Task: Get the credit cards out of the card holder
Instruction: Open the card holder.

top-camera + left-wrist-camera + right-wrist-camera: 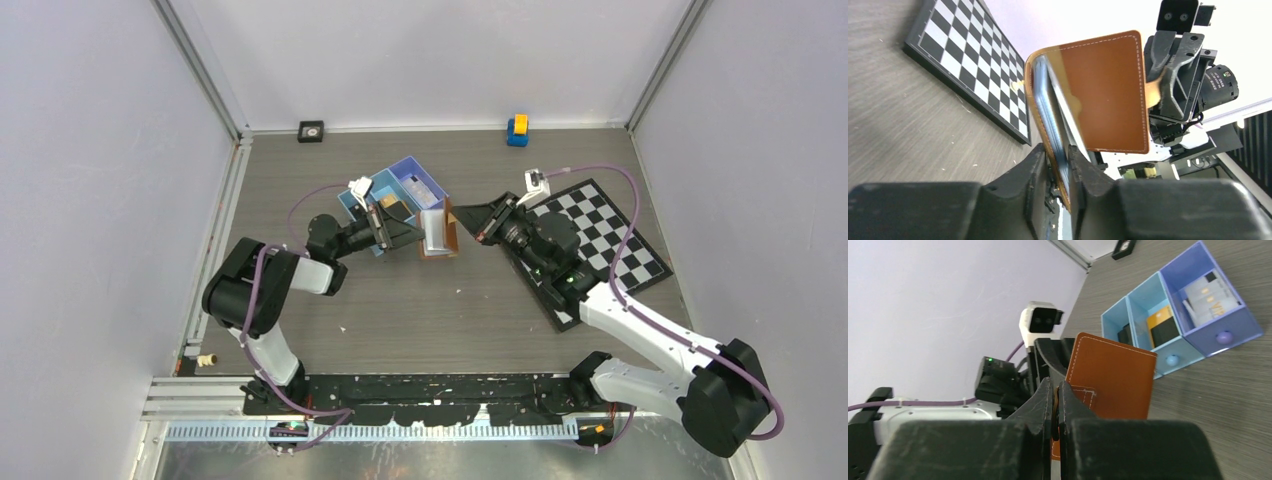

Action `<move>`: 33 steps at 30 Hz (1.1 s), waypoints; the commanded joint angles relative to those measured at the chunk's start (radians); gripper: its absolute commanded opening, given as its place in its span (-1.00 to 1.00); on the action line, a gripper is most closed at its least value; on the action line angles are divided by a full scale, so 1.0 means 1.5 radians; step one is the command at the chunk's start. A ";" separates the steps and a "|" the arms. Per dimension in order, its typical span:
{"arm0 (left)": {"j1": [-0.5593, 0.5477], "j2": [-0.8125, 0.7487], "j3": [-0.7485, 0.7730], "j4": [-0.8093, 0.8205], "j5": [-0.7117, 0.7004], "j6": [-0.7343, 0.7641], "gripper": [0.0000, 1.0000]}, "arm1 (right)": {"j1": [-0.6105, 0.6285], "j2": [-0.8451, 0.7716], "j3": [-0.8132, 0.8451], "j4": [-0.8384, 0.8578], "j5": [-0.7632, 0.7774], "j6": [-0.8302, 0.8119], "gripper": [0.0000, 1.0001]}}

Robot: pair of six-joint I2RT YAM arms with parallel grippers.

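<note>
While the card holder (440, 236) hangs above the desk (450, 312), the right gripper (1055, 400) at its 3 o'clock is pressed together on the strap. The left gripper (1060, 172) at 9 o'clock pinches the clear sleeves (1048, 120) in the open fold. The left should hold still while the right lets go of the strap. The left wrist and top external views show these sleeves; the right wrist and top external views show cards lying in the blue tray (1238, 325).
</note>
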State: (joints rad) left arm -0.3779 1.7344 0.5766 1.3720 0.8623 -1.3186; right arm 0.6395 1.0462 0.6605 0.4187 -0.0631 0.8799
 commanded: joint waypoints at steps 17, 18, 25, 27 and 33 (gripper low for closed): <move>0.014 -0.293 0.025 -0.631 -0.166 0.423 -1.00 | 0.027 0.218 0.108 -0.105 -0.026 -0.117 0.66; 0.009 -0.309 0.029 -0.656 -0.183 0.439 -1.00 | 0.032 0.221 0.110 -0.104 -0.025 -0.123 0.67; -0.003 -0.304 0.066 -0.759 -0.228 0.484 -1.00 | 0.099 0.199 0.118 -0.127 0.060 -0.210 0.71; -0.005 -0.304 0.069 -0.769 -0.233 0.486 -1.00 | 0.122 0.200 0.124 -0.138 0.099 -0.235 0.72; -0.007 -0.317 0.058 -0.745 -0.225 0.471 -1.00 | 0.149 0.262 0.172 -0.196 0.161 -0.253 0.76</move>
State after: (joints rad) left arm -0.3824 1.2816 0.6376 0.2310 0.5243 -0.6220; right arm 0.8524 1.3891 0.8375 0.1581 0.0799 0.5591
